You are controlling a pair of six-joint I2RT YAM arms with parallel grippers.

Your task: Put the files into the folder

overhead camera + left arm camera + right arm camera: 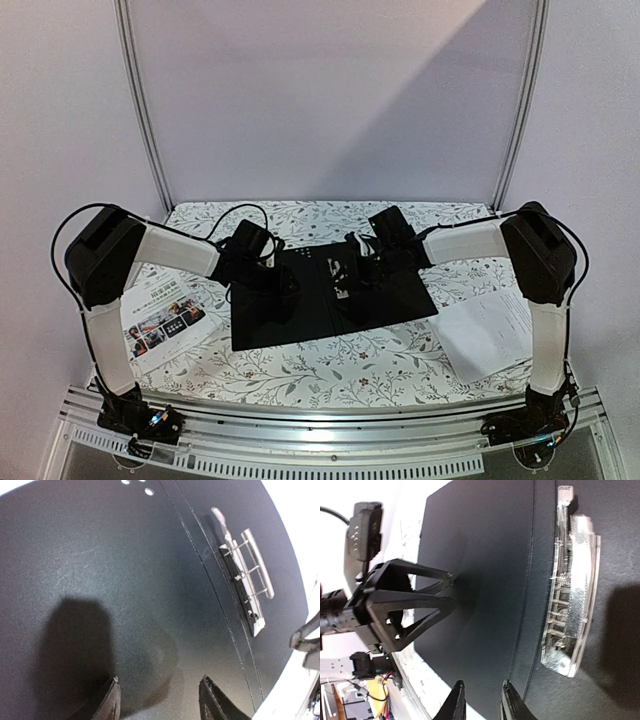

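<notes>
The folder (300, 305) lies open and flat on the table, black inside up, with its metal clip (343, 275) near the middle. The clip also shows in the left wrist view (245, 585) and the right wrist view (570, 605). My left gripper (278, 287) is open and empty, tips down at the folder's left leaf (125, 580). My right gripper (357, 272) is open and empty over the spine beside the clip. A colour-photo leaflet (165, 322) lies left of the folder. A white sheet (487, 330) lies to its right.
The table (330, 375) has a white cloth with a leaf pattern. Metal frame posts (145, 110) stand at the back corners. In the right wrist view the left gripper (405, 605) is close by over the left leaf.
</notes>
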